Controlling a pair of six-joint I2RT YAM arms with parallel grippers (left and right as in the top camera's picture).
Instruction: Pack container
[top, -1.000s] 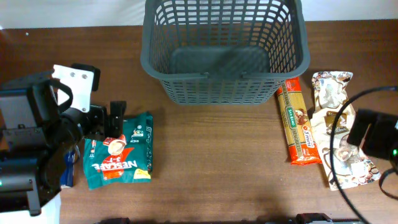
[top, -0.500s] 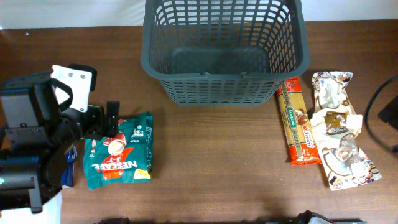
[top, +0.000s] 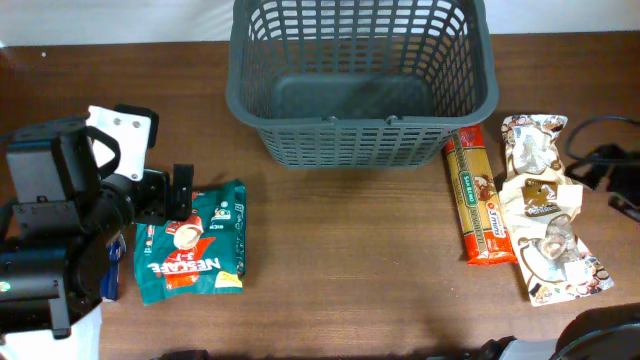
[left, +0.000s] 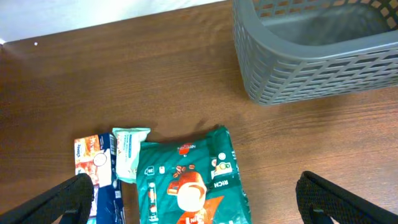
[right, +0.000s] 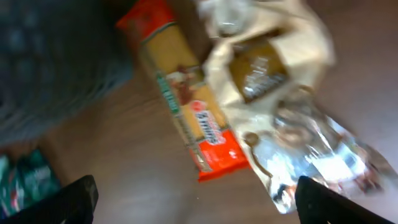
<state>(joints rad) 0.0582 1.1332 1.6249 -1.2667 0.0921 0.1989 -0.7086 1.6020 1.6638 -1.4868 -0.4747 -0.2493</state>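
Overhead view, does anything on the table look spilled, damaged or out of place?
Nothing stands out. The container stands upright and empty; the green coffee packet, the orange pasta pack and the cream packet lie flat on the table outside it, nothing spilled.

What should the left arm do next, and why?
Probably lower the left gripper straight down onto the green coffee packet. Its jaws stand open with the packet lying flat below them, nothing is held, and the container is empty, so a first grasp seems due.
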